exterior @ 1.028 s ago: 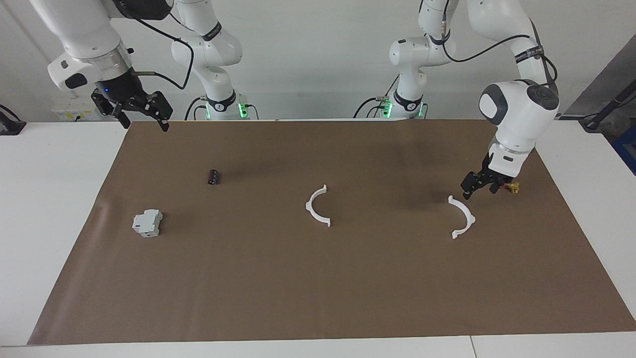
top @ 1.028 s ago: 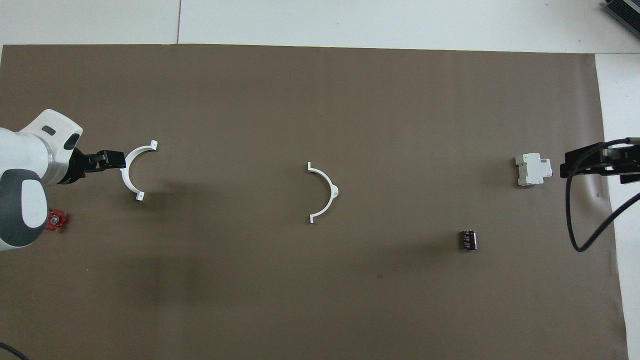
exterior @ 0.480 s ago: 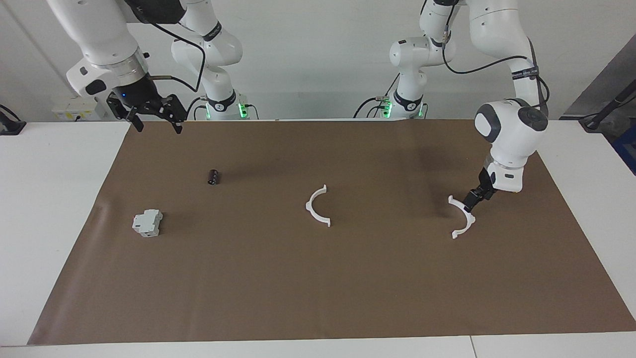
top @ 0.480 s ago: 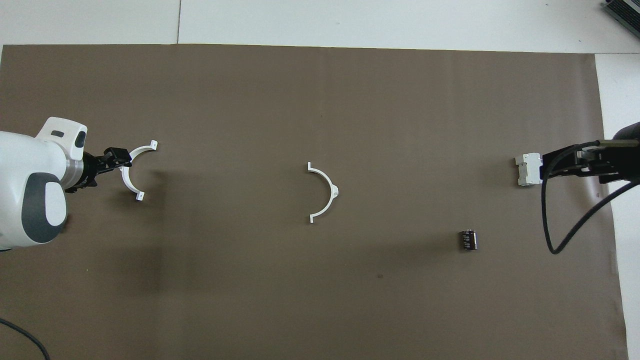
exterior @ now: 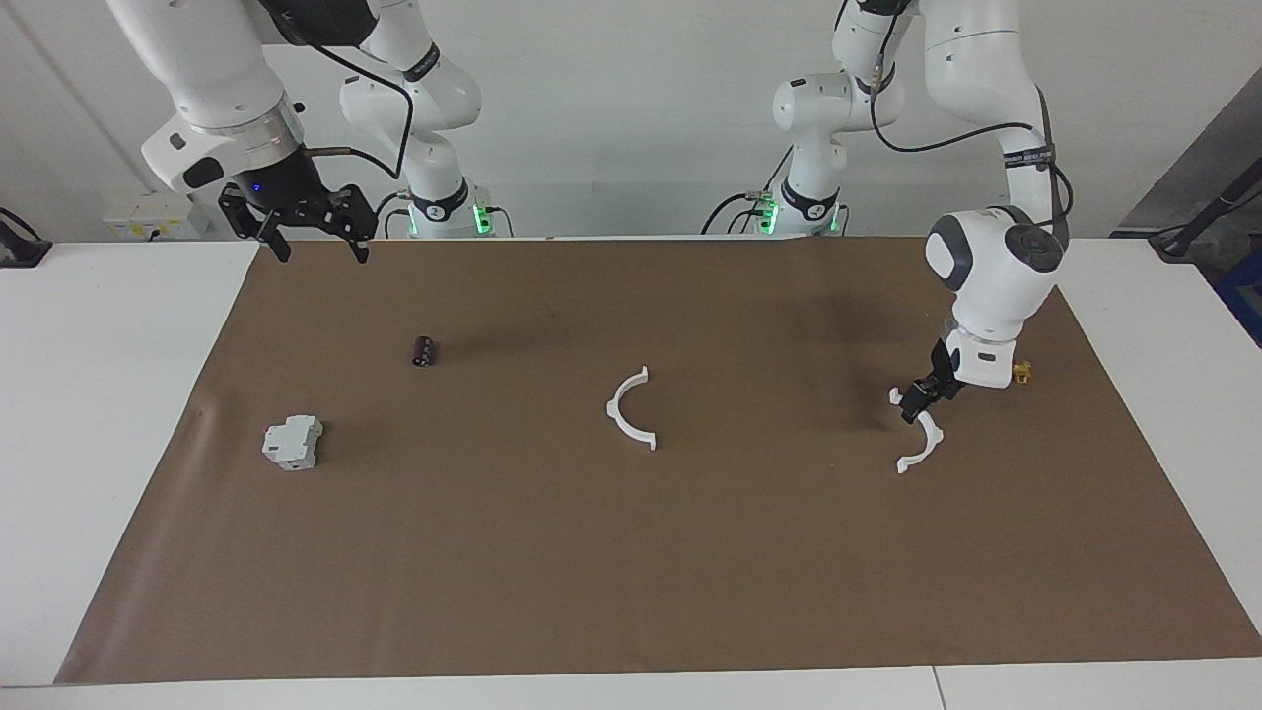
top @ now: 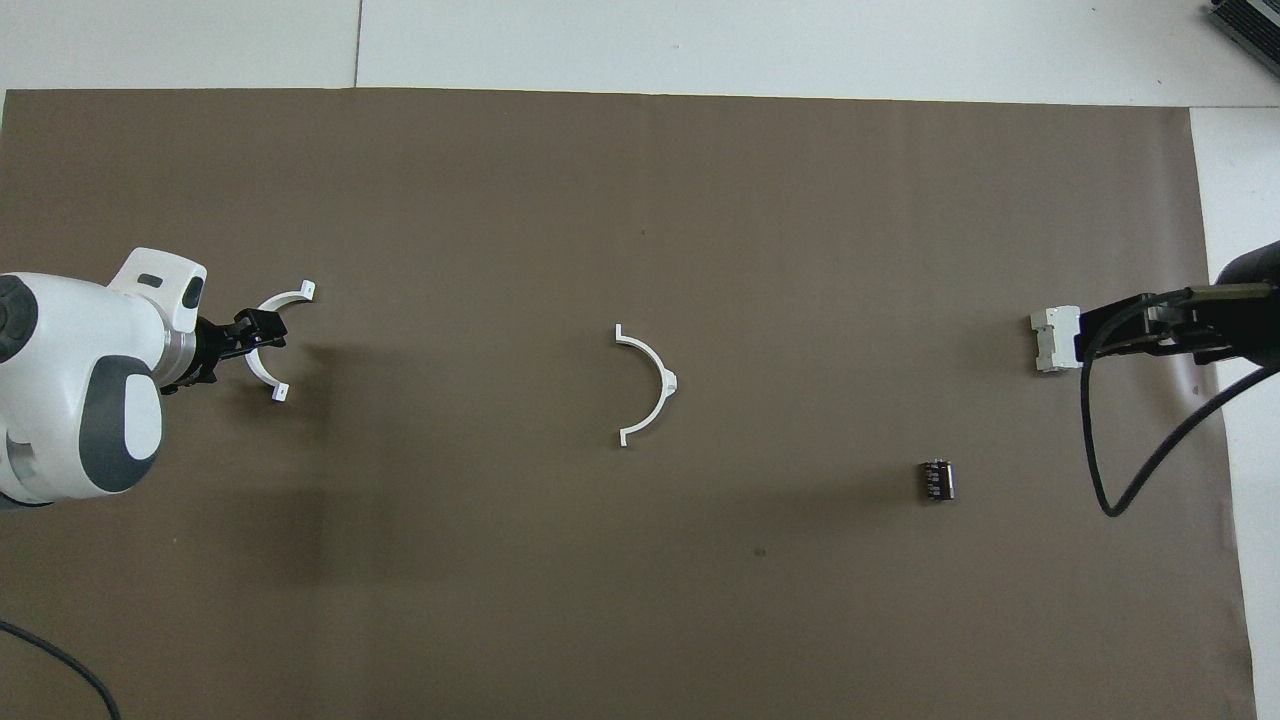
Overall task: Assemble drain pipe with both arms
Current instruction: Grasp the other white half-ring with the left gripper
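Two white half-ring pieces of the drain pipe lie apart on the brown mat. One half-ring (exterior: 632,409) (top: 651,382) is at the mat's middle. The other half-ring (exterior: 923,443) (top: 268,368) is toward the left arm's end. My left gripper (exterior: 917,401) (top: 258,333) is down at the arc of that half-ring, near its middle. My right gripper (exterior: 317,248) (top: 1125,335) is open and empty, raised above the right arm's end of the mat.
A grey-white boxy block (exterior: 293,441) (top: 1050,340) lies toward the right arm's end, partly covered by the right gripper in the overhead view. A small black cylinder (exterior: 424,350) (top: 936,480) lies nearer the robots. A red-and-yellow valve (exterior: 1020,372) peeks out beside the left wrist.
The left gripper turned and came down from beside the valve onto the half-ring's arc. The right gripper moved in over the mat's edge. Neither half-ring has moved.
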Tool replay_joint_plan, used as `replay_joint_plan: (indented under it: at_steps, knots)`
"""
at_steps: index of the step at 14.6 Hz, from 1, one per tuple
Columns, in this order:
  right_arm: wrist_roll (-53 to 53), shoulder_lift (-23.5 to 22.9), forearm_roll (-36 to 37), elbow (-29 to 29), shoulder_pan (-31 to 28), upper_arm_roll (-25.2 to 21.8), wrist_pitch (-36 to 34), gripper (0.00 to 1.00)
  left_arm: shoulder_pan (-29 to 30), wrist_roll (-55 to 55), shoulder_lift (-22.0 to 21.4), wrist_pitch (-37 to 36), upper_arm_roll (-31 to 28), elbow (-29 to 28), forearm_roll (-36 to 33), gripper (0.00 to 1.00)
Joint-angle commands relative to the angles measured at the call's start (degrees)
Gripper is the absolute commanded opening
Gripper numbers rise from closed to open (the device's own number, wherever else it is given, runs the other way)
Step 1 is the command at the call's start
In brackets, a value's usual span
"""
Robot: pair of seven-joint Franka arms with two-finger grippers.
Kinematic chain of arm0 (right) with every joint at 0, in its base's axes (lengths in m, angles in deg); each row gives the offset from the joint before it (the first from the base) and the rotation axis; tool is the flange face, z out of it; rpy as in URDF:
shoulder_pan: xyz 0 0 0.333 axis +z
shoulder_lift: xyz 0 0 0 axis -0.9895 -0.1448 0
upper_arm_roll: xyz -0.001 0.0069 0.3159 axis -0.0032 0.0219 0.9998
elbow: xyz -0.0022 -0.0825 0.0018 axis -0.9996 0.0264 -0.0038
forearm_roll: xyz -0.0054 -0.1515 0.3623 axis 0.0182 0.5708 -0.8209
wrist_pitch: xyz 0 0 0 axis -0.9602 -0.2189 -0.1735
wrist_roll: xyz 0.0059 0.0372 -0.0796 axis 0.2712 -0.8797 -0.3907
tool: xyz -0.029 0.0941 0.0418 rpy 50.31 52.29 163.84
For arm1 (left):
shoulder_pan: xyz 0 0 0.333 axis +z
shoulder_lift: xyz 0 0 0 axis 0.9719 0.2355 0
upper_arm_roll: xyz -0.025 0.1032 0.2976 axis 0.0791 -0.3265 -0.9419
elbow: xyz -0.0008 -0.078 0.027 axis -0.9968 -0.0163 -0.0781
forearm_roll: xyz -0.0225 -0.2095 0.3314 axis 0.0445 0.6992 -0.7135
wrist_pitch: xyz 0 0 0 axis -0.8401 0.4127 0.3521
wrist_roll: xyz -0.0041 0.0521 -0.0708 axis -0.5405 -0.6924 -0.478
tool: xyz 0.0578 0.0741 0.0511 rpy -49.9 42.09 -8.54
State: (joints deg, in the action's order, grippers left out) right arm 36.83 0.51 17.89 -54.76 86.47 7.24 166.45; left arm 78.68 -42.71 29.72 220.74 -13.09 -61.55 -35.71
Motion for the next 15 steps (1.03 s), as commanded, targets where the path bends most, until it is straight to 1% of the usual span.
replay_joint_plan:
  at_steps: [1, 7, 10, 12, 14, 15]
  knots:
    - [1.1, 0.7, -0.4, -0.5, -1.3, 0.1, 0.5, 1.00, -0.3, -1.2, 0.0, 1.8, -0.5, -1.1, -1.2, 1.00]
    - [1.4, 0.8, -0.7, -0.5, -1.5, 0.0, 0.4, 1.00, -0.5, -1.1, 0.5, 2.3, -0.5, -1.1, -1.2, 0.98]
    - [1.4, 0.8, -0.7, -0.5, -1.5, 0.0, 0.4, 1.00, -0.5, -1.1, 1.2, 2.6, -0.5, -1.1, -1.2, 0.98]
    - [1.4, 0.8, -0.7, -0.5, -1.5, 0.0, 0.4, 1.00, -0.5, -1.1, 2.0, 4.0, -0.5, -1.1, -1.2, 0.98]
    - [1.4, 0.8, -0.7, -0.5, -1.5, 0.0, 0.4, 1.00, -0.5, -1.1, 2.0, 4.1, -0.5, -1.1, -1.2, 0.98]
    - [1.4, 0.8, -0.7, -0.5, -1.5, 0.0, 0.4, 1.00, -0.5, -1.1, 2.0, 4.1, -0.5, -1.1, -1.2, 0.92]
